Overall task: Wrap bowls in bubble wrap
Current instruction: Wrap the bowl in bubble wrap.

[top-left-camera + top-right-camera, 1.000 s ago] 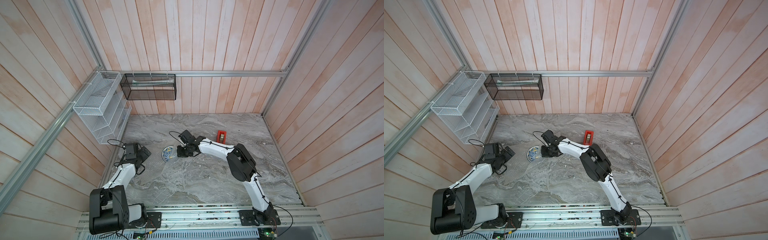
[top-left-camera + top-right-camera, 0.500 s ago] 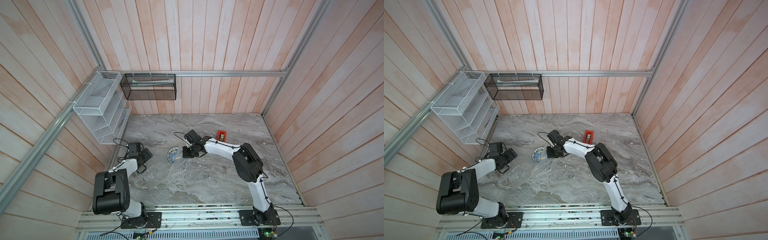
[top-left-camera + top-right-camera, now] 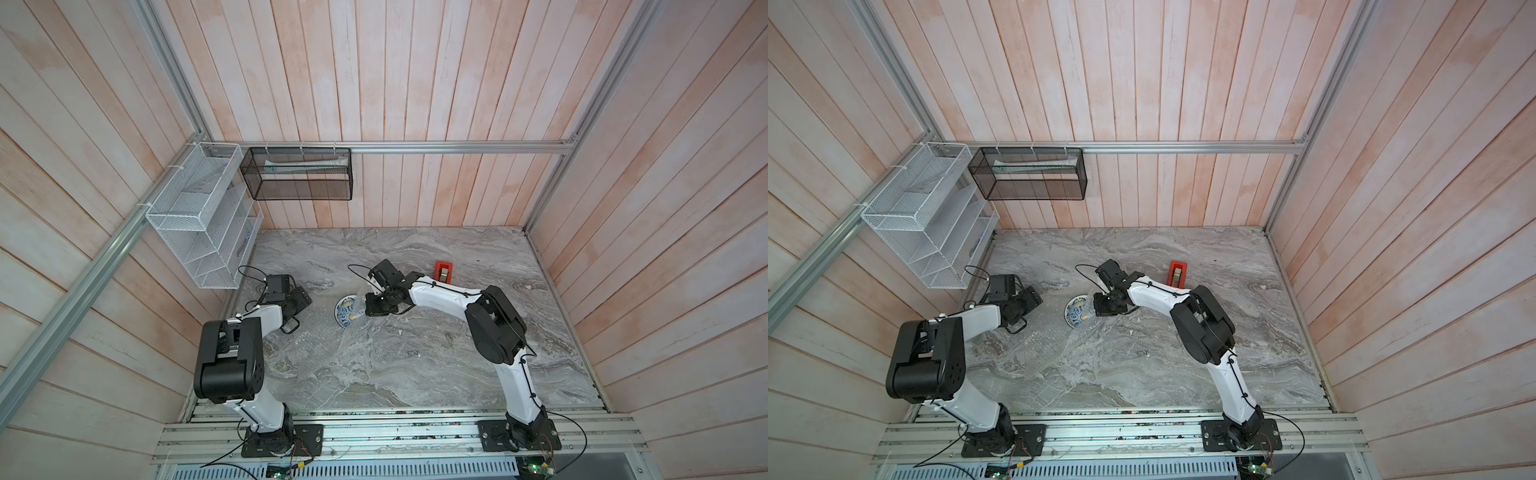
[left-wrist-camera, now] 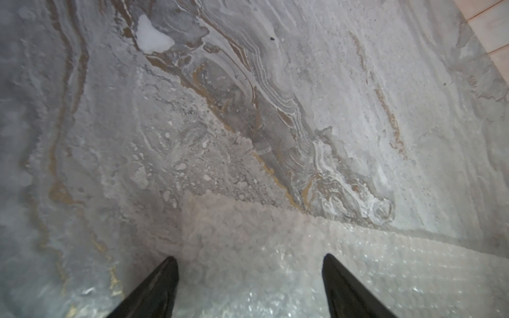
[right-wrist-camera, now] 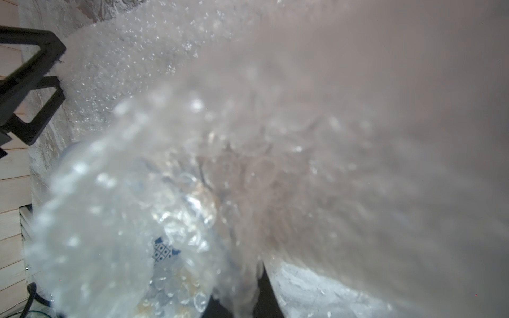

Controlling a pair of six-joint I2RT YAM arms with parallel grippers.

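The blue-patterned bowl (image 3: 345, 312) (image 3: 1075, 312) sits on the bubble wrap (image 3: 322, 334) (image 3: 1046, 332), which is spread over the marble table in both top views. My right gripper (image 3: 369, 309) (image 3: 1099, 309) is just right of the bowl, shut on a fold of the wrap (image 5: 275, 137) that is pulled up over the bowl's right side. Through the wrap the bowl's pattern (image 5: 163, 252) shows close to the right gripper (image 5: 242, 302). My left gripper (image 3: 292, 325) (image 4: 249, 257) stands open at the sheet's left edge, with wrap (image 4: 303, 264) lying between its fingers.
A red tape dispenser (image 3: 443, 272) (image 3: 1177, 272) stands behind the right arm. A white wire rack (image 3: 199, 216) and a black mesh basket (image 3: 299, 174) hang on the left and back walls. The wooden side wall runs close to the left arm.
The right gripper has drawn the wrap and the bowl to the right. The left gripper has moved right to the sheet's edge, its elbow folding back and its jaws narrowing somewhat.
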